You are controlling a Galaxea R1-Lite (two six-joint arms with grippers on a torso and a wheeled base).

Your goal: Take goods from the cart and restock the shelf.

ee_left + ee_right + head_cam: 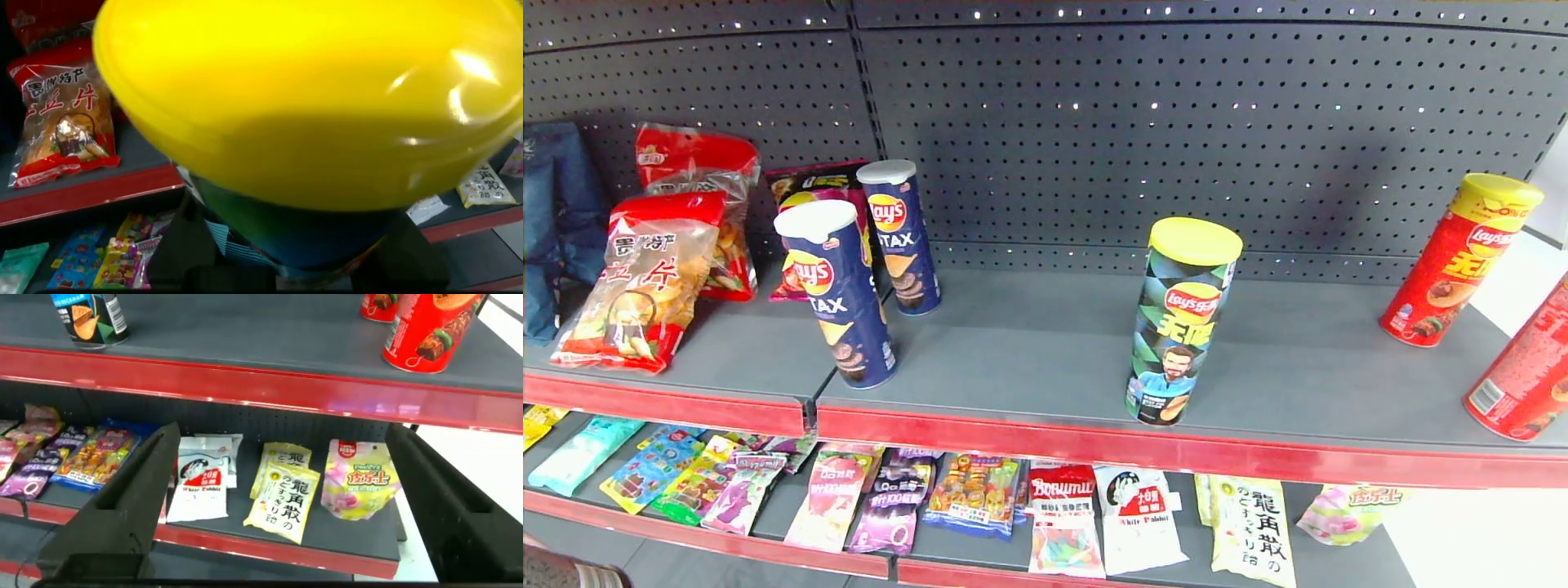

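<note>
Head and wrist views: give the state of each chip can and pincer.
Front blue can: upright, lidded
Rear blue can: upright, lidded
Green can: upright, lidded
Red can: upright, lidded
Edge red can: standing
Held can: gripped, lidded
Left pincer: shut on held can
Right pincer: open, empty

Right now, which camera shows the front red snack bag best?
The head view: the front red bag shows whole. The left wrist view catches most of the bag, partly behind a yellow-lidded can.
</note>
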